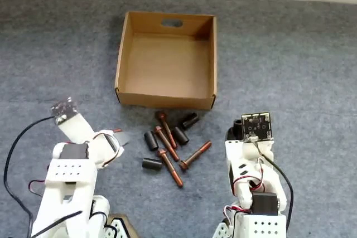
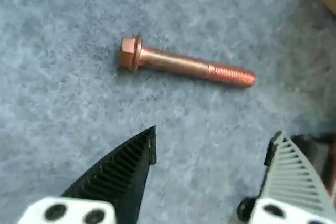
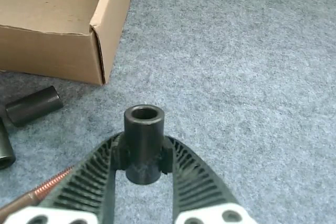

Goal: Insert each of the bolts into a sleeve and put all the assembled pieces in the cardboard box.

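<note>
High view: brown cardboard box (image 1: 165, 100), bare inside; copper hex-head bolts (image 1: 170, 168) and black cylindrical sleeves (image 1: 152, 164) loose between the two arms.
Left wrist view: left claw (image 2: 215, 137) released, one bolt (image 2: 186, 65) lying just ahead of it.
Right wrist view: right claw (image 3: 143, 150) grasping one sleeve (image 3: 143, 121) upright.
Step, seemingly: first pairing. Next: seize that bolt and align it with the bore.

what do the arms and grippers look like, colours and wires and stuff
The left arm and right arm are white plastic with black and red cables. The left gripper has one black ribbed finger and one pale grey one; the right gripper has two black ribbed fingers.
</note>
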